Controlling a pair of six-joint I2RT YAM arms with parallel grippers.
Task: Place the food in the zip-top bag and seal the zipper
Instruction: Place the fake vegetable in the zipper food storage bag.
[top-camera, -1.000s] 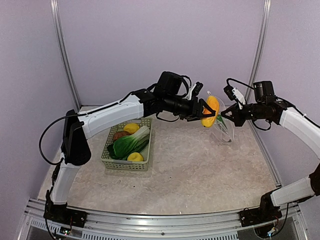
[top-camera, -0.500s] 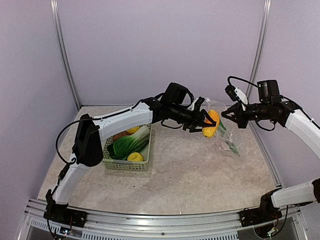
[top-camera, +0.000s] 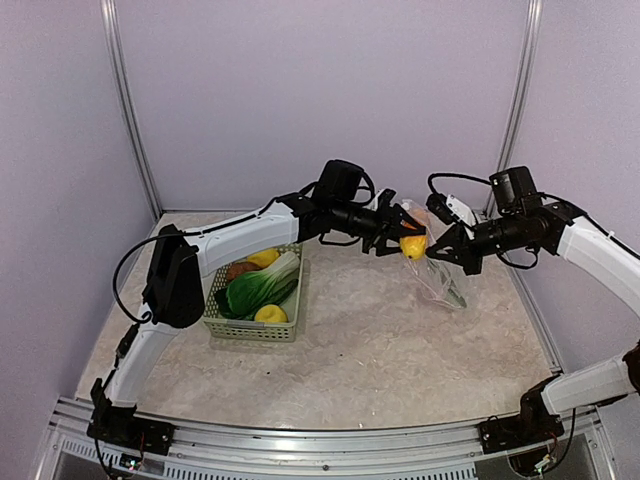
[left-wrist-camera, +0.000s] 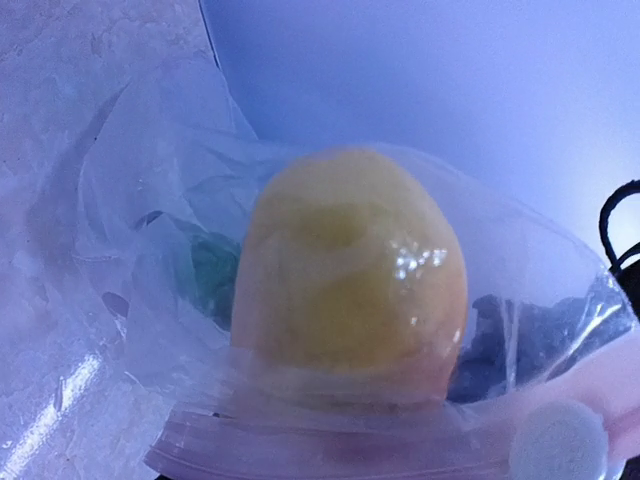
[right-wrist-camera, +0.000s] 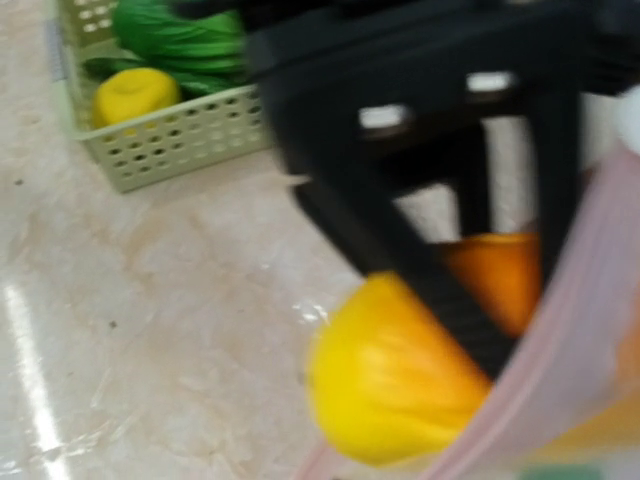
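Top external view: the left claw (top-camera: 404, 238) is clamped on a yellow-orange piece (top-camera: 414, 247) of food, high above the counter (top-camera: 380, 370), approx. at 1 o'clock from the counter's middle. The right claw (top-camera: 437, 248) reaches in from 3 o'clock, its fingers pressed together on the upper edge of the zip-top bag (top-camera: 445, 285). The clear bag hangs down from it w/ the bottom toward 5 o'clock. The piece is right at the bag's mouth; if it is fully past the mouth I cannot tell. Left wrist view: the piece shows behind clear film, the pale zipper (left-wrist-camera: 300, 440) runs across at 6 o'clock below it, and a dark green piece (left-wrist-camera: 210, 272) sits deeper in the bag, at 9 o'clock of the yellow one. Right wrist view is blurred, but black fingers stand on both sides of the piece. At 9 o'clock, well apart from the bag, the basket (top-camera: 248, 328) rests on the counter w/ a leafy green (top-camera: 255, 288), two lemons (top-camera: 270, 314) and a brown piece (top-camera: 240, 269) inside.
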